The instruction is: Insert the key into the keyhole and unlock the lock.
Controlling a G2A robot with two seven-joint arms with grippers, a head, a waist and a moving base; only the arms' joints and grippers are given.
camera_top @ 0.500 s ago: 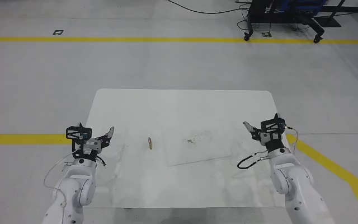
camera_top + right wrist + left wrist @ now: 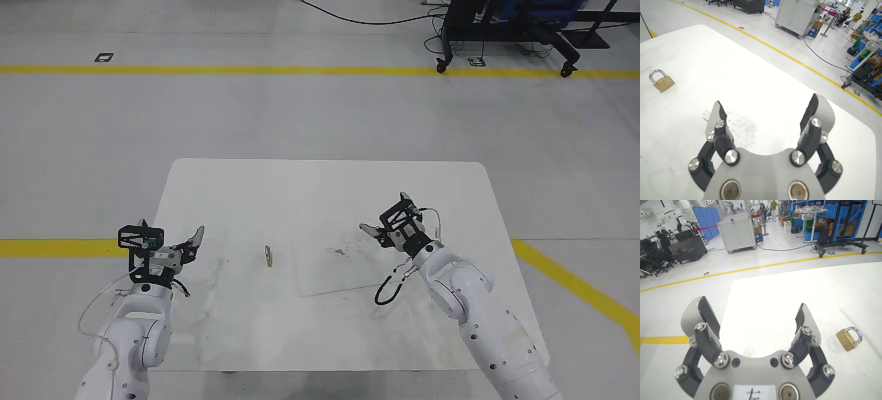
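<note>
left pincer (image 2: 753,306) wide open, empty | right pincer (image 2: 766,100) wide open, empty | padlock (image 2: 846,340) between them

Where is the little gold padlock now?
In the top view the brass padlock lies on the white table, left of its middle, between the left hand and the right hand, touching neither.

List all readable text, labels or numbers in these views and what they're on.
White label at the base of the left gripper: one dark character, cut by the picture's edge, not readable whole.
Padlock: no markings legible.
Cartons in the room behind: print too small to read.
</note>
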